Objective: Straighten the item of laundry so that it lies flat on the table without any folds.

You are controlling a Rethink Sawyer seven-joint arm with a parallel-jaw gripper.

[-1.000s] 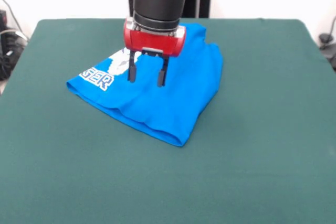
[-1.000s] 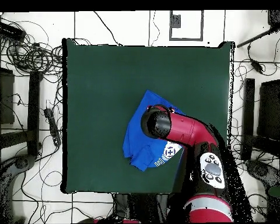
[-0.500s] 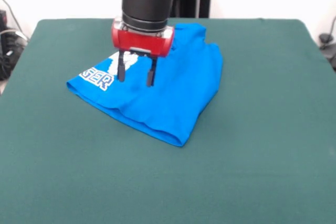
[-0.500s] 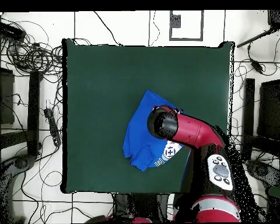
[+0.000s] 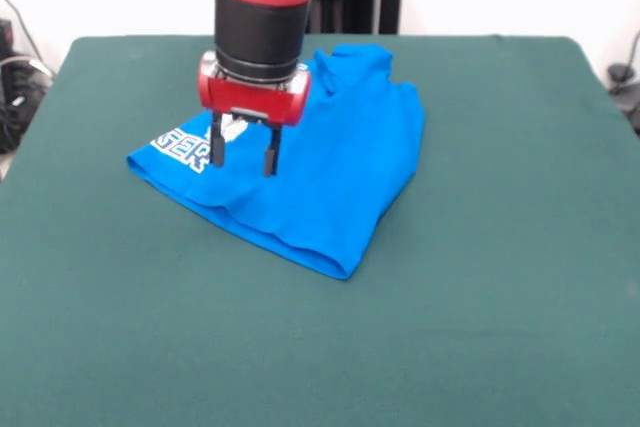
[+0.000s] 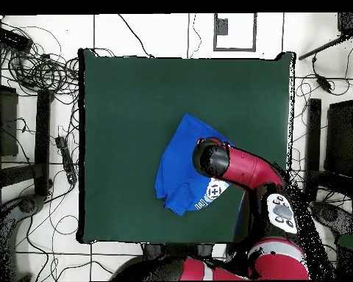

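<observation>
Front view gives me the clearest read: the gripper (image 5: 243,159) hangs just above the shirt (image 5: 310,172), its two dark fingers (image 5: 217,151) spread apart with nothing between them. I cannot tell from either camera whether the tips touch the cloth or hover just clear of it.

The shirt sits on the far half of the table (image 5: 480,297), a little toward the left as this camera sees it. It is folded over itself into a rough wedge: plain blue fabric covers most of it, and only a strip of white lettering (image 5: 180,151) and a bit of white print peek out at the left edge. Its long axis runs diagonally, from the bunched collar end at the far side down to the pointed folded corner nearest the camera.

What matters for me is that the gripper sits over the left part of the shirt, close to the lettering, so the bulk of the folded blue layer lies to the right and nearer the camera from the fingers. I judge that layer has to be peeled back in that direction.

The arm (image 5: 262,7) comes down nearly vertical, wrist pointing straight at the table. Overhead, the arm (image 6: 242,167) reaches from the base across the shirt (image 6: 176,165), hiding the gripper itself.
</observation>
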